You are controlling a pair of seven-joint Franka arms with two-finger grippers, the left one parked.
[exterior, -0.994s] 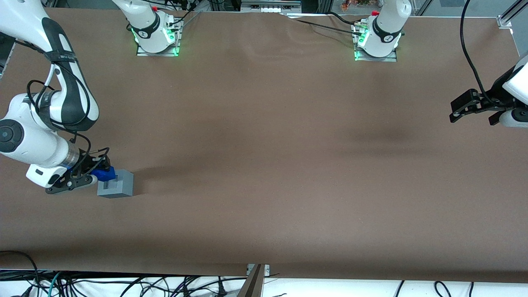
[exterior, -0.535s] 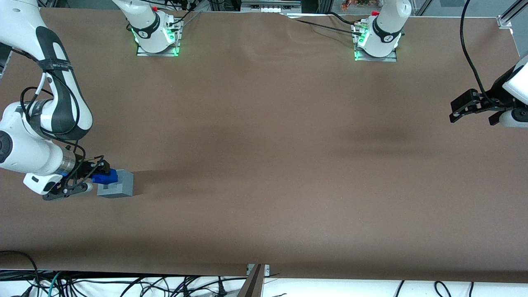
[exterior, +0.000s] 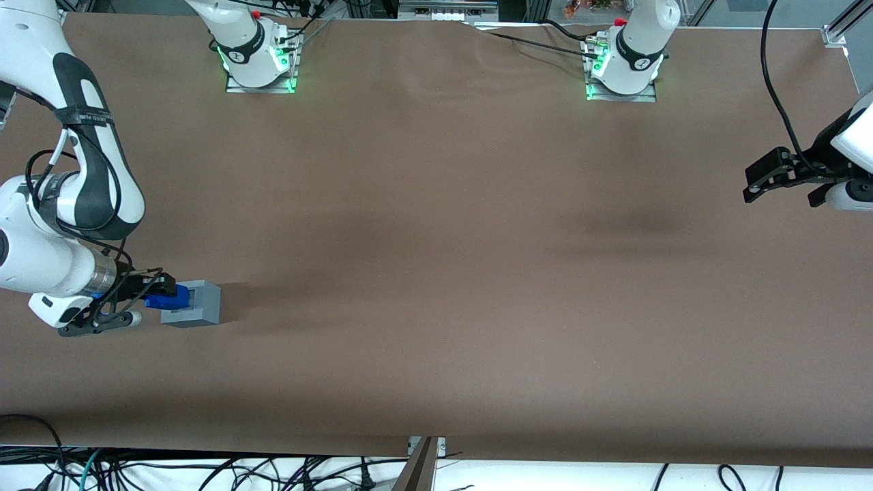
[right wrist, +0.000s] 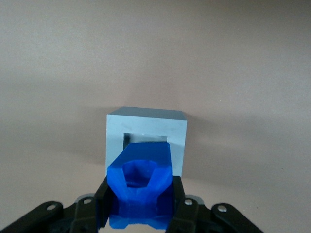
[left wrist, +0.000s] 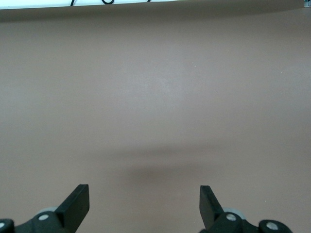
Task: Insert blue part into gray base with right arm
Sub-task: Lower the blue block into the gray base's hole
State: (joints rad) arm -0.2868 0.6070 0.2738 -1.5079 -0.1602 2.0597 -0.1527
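Blue part (exterior: 169, 298) sits clamped in the right arm's gripper (exterior: 161, 292), low over the tabletop (exterior: 436, 273) at the working arm's end, its tip just at the edge of the gray base (exterior: 193, 305). The tabletop is a plain brown sheet; cables hang along the edge nearest the front camera, and two arm mounts glow green at the edge farthest from it. The right arm (exterior: 61, 225) bends down with its wrist aimed nearly straight down at the base. In the wrist view the black fingers (right wrist: 104, 201) press both sides of the blue part (right wrist: 141, 187), which overlaps the base (right wrist: 146, 141) below its square recess (right wrist: 145, 138).
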